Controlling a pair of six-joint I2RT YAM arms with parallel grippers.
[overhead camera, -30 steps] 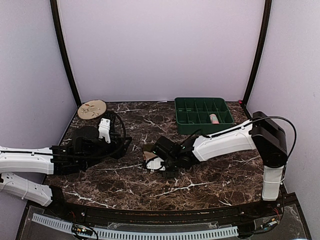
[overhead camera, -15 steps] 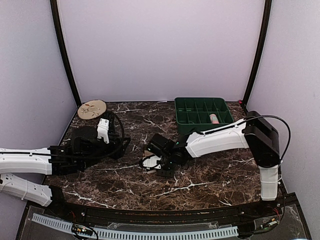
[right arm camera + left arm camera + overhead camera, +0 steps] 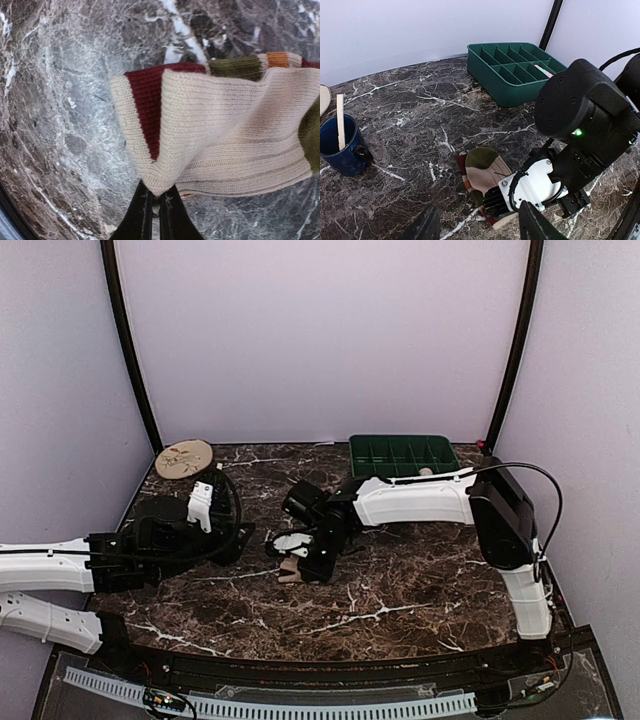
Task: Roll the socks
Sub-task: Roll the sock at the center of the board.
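Note:
The tan sock point(image 3: 482, 170) with brown, red and cream stripes lies mid-table, also seen from above point(image 3: 289, 569). My right gripper point(image 3: 156, 194) is shut on its cream edge, and the fabric folds up from the marble at the pinch. From the left wrist view the right gripper point(image 3: 501, 212) sits over the sock's near end. The left gripper point(image 3: 480, 227) is open and holds nothing, a little short of the sock on its left point(image 3: 236, 536). The pink sock point(image 3: 543, 70) lies in a compartment of the green tray.
The green divided tray point(image 3: 400, 454) stands at the back right. A round beige plate point(image 3: 184, 458) lies at the back left. A blue mug point(image 3: 340, 147) with a wooden stick in it stands left of the sock.
The right gripper closed on the tan sock's edge, and the arm swung left and back, taking the sock with it. The left arm drew back slightly, jaws unchanged.

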